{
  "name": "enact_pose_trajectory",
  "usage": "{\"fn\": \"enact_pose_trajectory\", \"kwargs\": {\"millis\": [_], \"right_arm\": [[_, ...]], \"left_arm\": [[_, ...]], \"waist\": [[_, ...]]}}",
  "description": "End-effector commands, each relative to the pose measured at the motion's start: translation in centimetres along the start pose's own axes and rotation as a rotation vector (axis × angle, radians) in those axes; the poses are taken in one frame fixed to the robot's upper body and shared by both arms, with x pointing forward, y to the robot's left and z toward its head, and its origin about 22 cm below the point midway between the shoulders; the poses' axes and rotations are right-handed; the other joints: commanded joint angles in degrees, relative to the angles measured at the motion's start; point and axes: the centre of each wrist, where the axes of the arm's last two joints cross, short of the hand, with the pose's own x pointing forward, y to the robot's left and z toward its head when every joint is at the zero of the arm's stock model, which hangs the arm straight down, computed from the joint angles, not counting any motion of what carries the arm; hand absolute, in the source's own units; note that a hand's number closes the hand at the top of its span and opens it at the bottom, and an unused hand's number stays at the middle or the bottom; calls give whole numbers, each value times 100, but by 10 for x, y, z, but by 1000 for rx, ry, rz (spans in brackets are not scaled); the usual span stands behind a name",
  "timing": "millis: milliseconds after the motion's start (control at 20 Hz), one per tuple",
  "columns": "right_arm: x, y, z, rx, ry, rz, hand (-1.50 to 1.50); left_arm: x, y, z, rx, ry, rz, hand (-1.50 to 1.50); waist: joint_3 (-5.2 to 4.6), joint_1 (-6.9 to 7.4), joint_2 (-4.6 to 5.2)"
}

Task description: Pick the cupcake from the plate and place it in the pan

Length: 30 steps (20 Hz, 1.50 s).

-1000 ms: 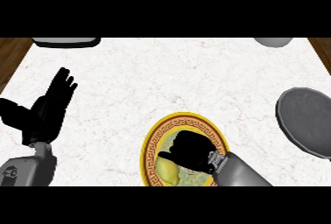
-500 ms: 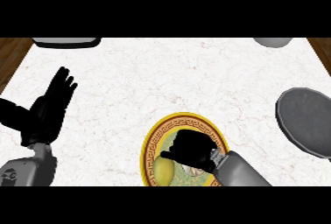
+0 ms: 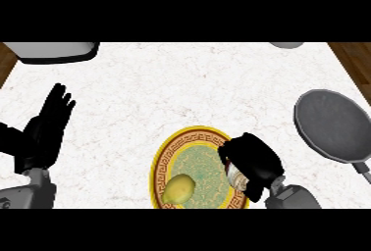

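Note:
A round plate (image 3: 194,158) with a yellow patterned rim and green centre lies near the counter's front, in the middle. My right hand (image 3: 251,161) sits over the plate's right rim, its fingers curled round the cupcake (image 3: 236,179). Only a strip of the cupcake's striped wrapper shows under the hand. The dark grey pan (image 3: 333,125) lies to the right of the plate, apart from the hand. My left hand (image 3: 46,130) rests open at the left, fingers up.
A yellow lemon-like fruit (image 3: 179,188) lies on the front of the plate. A grey container (image 3: 54,51) stands at the back left and a small grey object (image 3: 290,45) at the back right. The counter's edges (image 3: 9,66) run along both sides.
My right hand has moved from the plate's middle to its right rim and closed round the cupcake. This uncovered the plate's green centre. The left hand has stayed put.

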Motion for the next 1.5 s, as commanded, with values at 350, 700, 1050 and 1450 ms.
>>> {"fn": "enact_pose_trajectory", "kwargs": {"millis": [350, 700, 1050, 1450], "right_arm": [[45, -82, 124, -563, 380, 33, 150], [49, -119, 177, -592, 466, -28, 150], [-19, -121, 168, -705, 611, -116, 150], [-128, -116, 180, -764, 643, -185, 150]], "left_arm": [[6, 0, -1, -30, -7, -3, 0], [7, -33, -12, -64, -15, -3, 0], [-4, -20, -1, -80, -29, 5, 0], [22, -16, -3, -85, -28, -1, 0]], "waist": [[-10, 190, 22], [-4, 384, 100], [7, 441, 110], [9, 472, 106]]}}
